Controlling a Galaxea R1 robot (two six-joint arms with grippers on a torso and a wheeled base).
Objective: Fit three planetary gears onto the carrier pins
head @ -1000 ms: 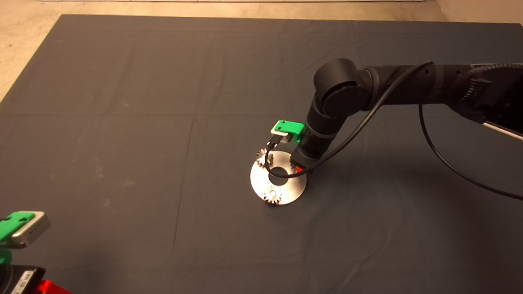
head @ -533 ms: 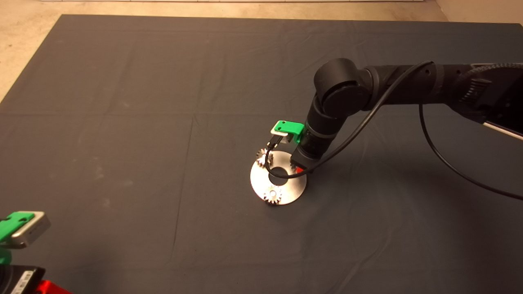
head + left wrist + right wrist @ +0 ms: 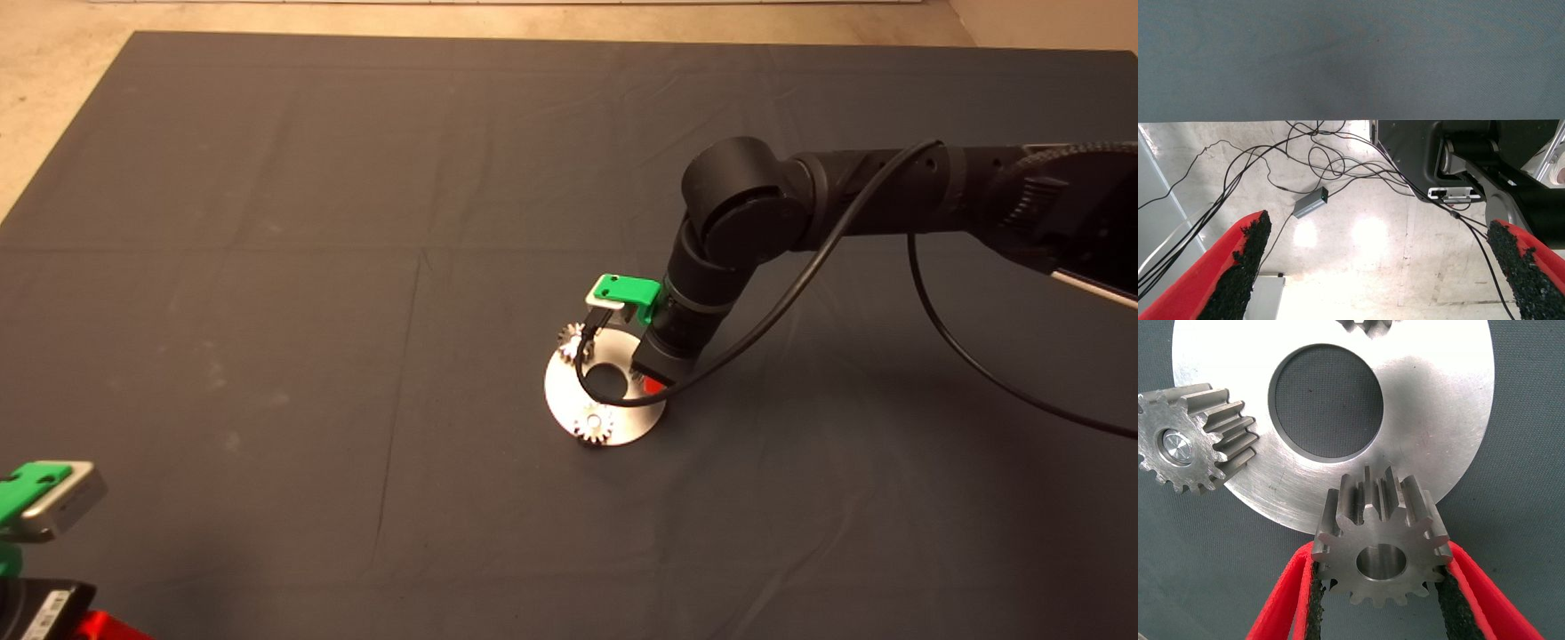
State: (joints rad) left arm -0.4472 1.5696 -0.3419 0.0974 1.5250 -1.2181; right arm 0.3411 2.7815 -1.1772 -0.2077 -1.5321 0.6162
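Two gears (image 3: 593,425) seated on pins on the plate (image 3: 562,404) at frame centre; third gear (image 3: 1379,545) clamped in right tool (image 3: 1381,600) over plate edge, unseated; left tool (image 3: 1378,273) wide, lower left.

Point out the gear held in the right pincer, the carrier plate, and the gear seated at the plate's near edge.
Held gear (image 3: 1382,550): right wrist view, on its face beside the centre hole.
Carrier plate (image 3: 1441,407): right wrist view, on bare metal beside the central hole.
Seated gear (image 3: 593,424): head view, on its top face.
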